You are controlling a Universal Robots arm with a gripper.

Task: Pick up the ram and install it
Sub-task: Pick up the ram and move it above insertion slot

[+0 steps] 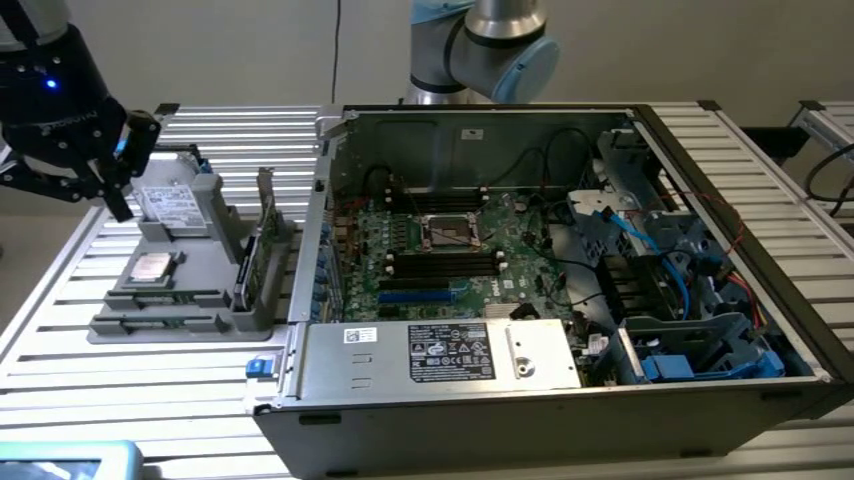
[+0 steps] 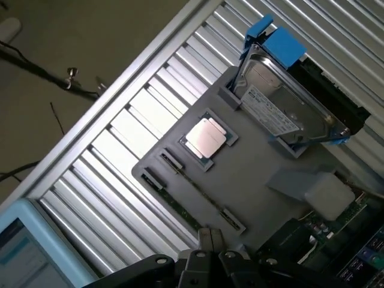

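The ram is a thin green stick lying on edge in a slot of the grey parts tray. In the exterior view the ram sits near the tray's front, below the silver processor. My gripper hangs above the tray's rear corner at the exterior view's left, beside the hard drive. In the wrist view the gripper is shut with nothing between its fingers, and it hovers apart from the ram. The open computer case shows the motherboard's black memory slots.
An upright green expansion card stands at the tray's side nearest the case. The hard drive's blue caddy is on the tray. Cables and a drive cage crowd the case at the exterior view's right. A light-blue device lies on the slatted table.
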